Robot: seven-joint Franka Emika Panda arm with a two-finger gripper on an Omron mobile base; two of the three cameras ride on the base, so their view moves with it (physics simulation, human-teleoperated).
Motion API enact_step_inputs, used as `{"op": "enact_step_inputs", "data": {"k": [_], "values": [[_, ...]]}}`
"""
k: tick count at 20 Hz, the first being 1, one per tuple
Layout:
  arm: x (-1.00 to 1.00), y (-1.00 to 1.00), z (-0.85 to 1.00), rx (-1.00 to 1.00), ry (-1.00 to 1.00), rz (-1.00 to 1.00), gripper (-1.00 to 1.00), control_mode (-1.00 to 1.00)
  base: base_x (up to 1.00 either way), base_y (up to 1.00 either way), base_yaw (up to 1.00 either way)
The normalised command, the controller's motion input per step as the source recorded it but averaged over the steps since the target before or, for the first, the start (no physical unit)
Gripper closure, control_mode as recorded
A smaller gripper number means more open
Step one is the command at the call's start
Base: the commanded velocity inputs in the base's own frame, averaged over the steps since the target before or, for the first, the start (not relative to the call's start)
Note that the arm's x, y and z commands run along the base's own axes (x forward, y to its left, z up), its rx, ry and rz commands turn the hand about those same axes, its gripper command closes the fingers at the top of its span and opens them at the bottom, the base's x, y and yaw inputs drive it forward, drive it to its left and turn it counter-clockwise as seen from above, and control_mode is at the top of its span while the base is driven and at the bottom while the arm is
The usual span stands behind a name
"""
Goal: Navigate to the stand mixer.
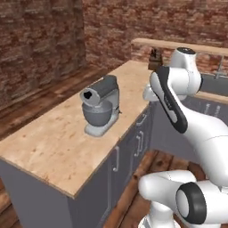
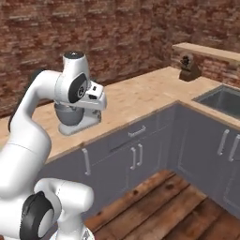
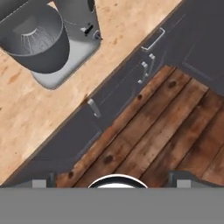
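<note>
The stand mixer (image 1: 100,109) stands on the light wooden counter (image 1: 53,142), near its front edge. It is grey, with a rounded head, a steel bowl and a flat base. In the right base view my arm hides part of the stand mixer (image 2: 70,122). In the hand view the stand mixer (image 3: 41,41) lies at the top left, seen from above. My gripper (image 3: 111,180) hangs over the counter's front edge and the floor, to the right of the mixer. It is open, its fingertips (image 3: 42,180) wide apart with nothing between them.
Grey cabinets (image 2: 136,154) with metal handles run under the counter and turn a corner to the right. A sink (image 2: 220,101) sits in the right-hand counter. A dark knife block (image 2: 189,68) stands at the far corner under a wooden shelf (image 2: 206,51). Brick walls stand behind the counter, above a plank floor (image 3: 166,131).
</note>
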Motion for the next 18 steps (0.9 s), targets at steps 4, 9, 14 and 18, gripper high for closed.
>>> {"op": "enact_step_inputs", "data": {"k": [4, 9, 14, 18], "values": [[0.0, 0.0, 0.0, 0.0, 0.0, 0.0, -1.0, 1.0, 0.16, -0.66, 0.63], [0.0, 0.0, 0.0, 0.0, 0.0, 0.0, -1.0, 1.0, 0.16, -0.53, 0.7], [0.0, 0.0, 0.0, 0.0, 0.0, 0.0, -1.0, 1.0, 0.1, -0.72, 0.66], [0.0, 0.0, 0.0, 0.0, 0.0, 0.0, -1.0, 1.0, 0.21, -0.94, 0.52]]}}
